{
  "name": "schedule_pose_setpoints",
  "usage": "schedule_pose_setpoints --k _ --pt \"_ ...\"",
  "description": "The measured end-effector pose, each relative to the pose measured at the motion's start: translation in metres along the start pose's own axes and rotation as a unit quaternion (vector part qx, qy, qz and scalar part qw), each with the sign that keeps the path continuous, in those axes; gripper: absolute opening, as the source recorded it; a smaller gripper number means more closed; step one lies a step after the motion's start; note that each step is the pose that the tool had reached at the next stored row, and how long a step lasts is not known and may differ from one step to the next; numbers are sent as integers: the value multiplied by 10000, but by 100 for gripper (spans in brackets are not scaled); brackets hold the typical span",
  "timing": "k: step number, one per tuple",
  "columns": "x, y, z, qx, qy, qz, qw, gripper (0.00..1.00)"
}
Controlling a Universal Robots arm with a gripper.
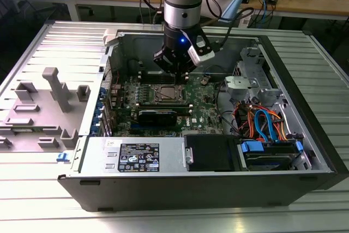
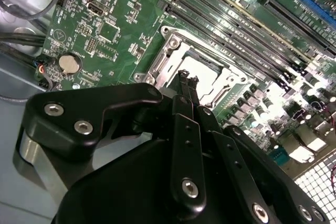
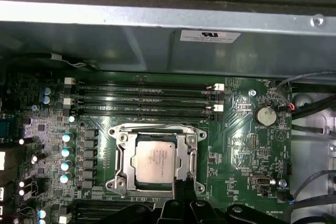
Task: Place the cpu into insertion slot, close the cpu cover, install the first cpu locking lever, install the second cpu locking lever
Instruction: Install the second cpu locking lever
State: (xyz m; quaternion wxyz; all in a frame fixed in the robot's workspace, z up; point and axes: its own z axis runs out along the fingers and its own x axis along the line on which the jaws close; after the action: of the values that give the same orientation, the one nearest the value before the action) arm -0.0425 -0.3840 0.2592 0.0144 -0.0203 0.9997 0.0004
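While the arm hangs over the open computer case [image 1: 305,135] in the exterior view, its black gripper [image 1: 175,69] sits just above the insertion slot [image 1: 167,94], a small silver-rimmed square on the green motherboard [image 1: 207,114]; the fingertips are too small there to judge. Smooth grey sheet-metal walls ring the board, and the arm's upper part is cut off by the frame. From the second wrist view, the gripper [image 2: 187,78] shows matte black links with bright screw heads, its two slim fingers [image 2: 183,85] pressed together with nothing between them, tips right over the slot's [image 2: 173,56] near rim, hiding much of the socket's centre. Across the first wrist view, the cpu [image 3: 155,163], a flat square with a dull silver-grey top, lies seated in the slot [image 3: 118,181], framed by the thin shiny cpu cover [image 3: 187,153] folded down around it; its edges run parallel to the long black memory slots [image 3: 144,98] beyond it. The fingertips [image 3: 185,186] touch or nearly touch the socket's edge; contact is hard to make out.
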Motion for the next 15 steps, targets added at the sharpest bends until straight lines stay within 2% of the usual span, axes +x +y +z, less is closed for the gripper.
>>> schedule_pose_setpoints --k 10,15 --pt "-4 -20 -132 -1 -1 -1 10000 11" --pt "-1 -90 -147 -1 0 -1 10000 11"
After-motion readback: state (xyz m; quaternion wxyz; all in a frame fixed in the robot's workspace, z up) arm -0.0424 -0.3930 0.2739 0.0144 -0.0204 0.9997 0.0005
